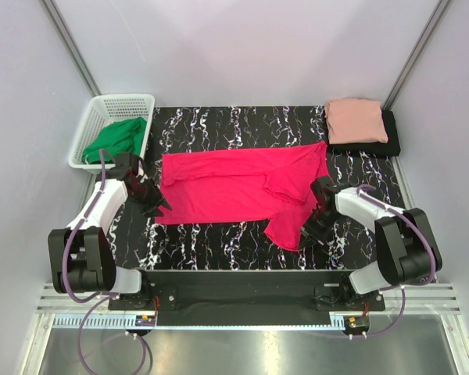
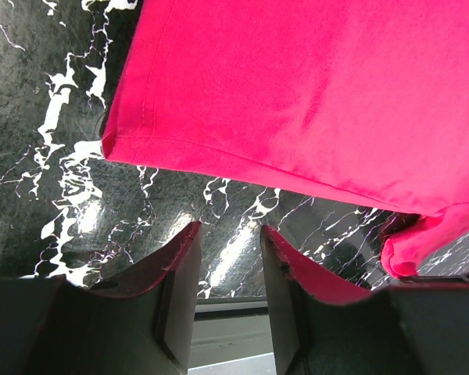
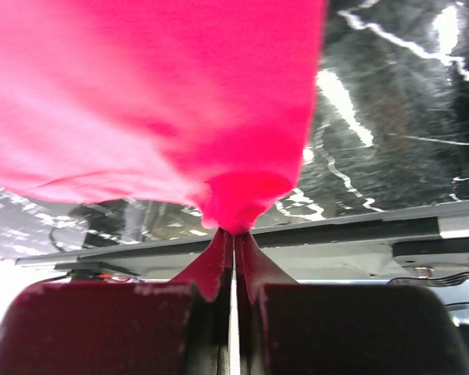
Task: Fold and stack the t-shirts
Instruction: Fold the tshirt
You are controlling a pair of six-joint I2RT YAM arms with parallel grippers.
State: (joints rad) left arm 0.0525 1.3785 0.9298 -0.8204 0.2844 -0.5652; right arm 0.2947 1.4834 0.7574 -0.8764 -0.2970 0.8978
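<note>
The crimson-pink t-shirt (image 1: 234, 187) lies spread across the middle of the black marbled table (image 1: 219, 246), its right side bunched and folded over. My right gripper (image 1: 311, 228) is shut on a pinch of that shirt's cloth (image 3: 234, 195) at its near right part, lifting it. My left gripper (image 1: 158, 209) is only partly open and empty just off the shirt's near left corner (image 2: 113, 144); bare table shows between its fingers (image 2: 180, 266). The salmon-pink shirt (image 1: 356, 119) lies folded on the folded black shirt (image 1: 391, 141) at the back right corner.
A white basket (image 1: 90, 133) with green cloth (image 1: 117, 137) in it stands off the table's back left corner. White walls and metal posts close in the sides and back. The table's front edge (image 1: 234, 272) runs just beyond the arm bases.
</note>
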